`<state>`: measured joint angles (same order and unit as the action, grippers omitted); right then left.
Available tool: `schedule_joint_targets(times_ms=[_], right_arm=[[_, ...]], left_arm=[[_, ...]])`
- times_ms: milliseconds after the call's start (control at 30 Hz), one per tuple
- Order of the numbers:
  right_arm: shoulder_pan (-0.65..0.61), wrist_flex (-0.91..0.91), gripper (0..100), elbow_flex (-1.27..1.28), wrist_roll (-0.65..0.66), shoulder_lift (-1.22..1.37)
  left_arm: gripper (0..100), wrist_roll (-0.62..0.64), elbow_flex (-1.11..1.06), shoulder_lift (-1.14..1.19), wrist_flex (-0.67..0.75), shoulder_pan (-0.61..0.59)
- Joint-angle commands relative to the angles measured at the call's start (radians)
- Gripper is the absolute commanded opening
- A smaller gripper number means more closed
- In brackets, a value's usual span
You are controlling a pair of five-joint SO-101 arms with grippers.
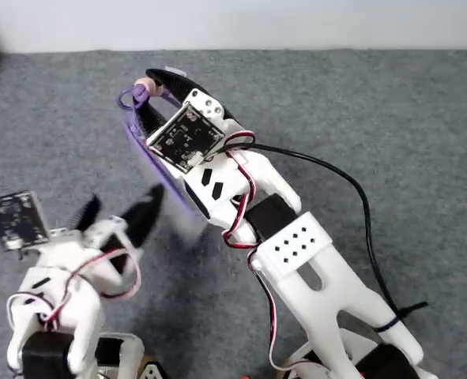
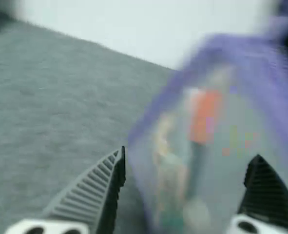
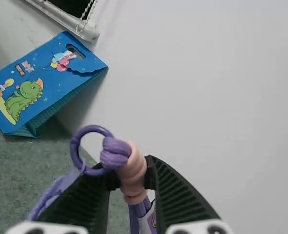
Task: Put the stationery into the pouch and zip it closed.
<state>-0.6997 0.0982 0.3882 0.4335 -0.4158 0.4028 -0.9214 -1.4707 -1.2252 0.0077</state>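
Grey carpet [image 1: 423, 118], white wall behind. Your right gripper [image 1: 152, 99], at 11 o'clock in the high view, has its jaws pinching the pink zip pull [image 3: 130, 170] of the purple pouch [image 2: 217, 131], which hangs below it. Stationery [image 2: 204, 114] looks already inside, so I'd say only zipping is left. Your left gripper [image 1: 121, 204], at 8 o'clock, has its jaws spread near the pouch; contact unclear. Zip line hidden, contents blurred, so you can't confirm closure.

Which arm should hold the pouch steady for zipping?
Probably left. The left gripper is open with the purple pouch just ahead; the right gripper is shut on the zipper pull.
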Motion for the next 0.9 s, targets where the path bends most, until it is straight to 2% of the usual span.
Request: schedule_joint_targets(times_ms=[0,233,500,867], right_arm=[[-0.012,-0.033,0.8,-0.078,0.008,-0.012],[-0.041,0.024,0.8,-0.072,0.091,-0.054],[-0.087,0.476,0.8,-0.072,0.092,-0.213],[-0.081,0.894,0.8,-0.069,0.091,-0.417]], left_arm=[[37,-0.009,0.065,0.002,-0.034,0.138],[37,0.015,-0.061,0.002,-0.021,0.138],[37,0.043,-0.154,0.002,0.097,0.140],[37,0.087,-0.159,-0.005,0.064,0.140]])
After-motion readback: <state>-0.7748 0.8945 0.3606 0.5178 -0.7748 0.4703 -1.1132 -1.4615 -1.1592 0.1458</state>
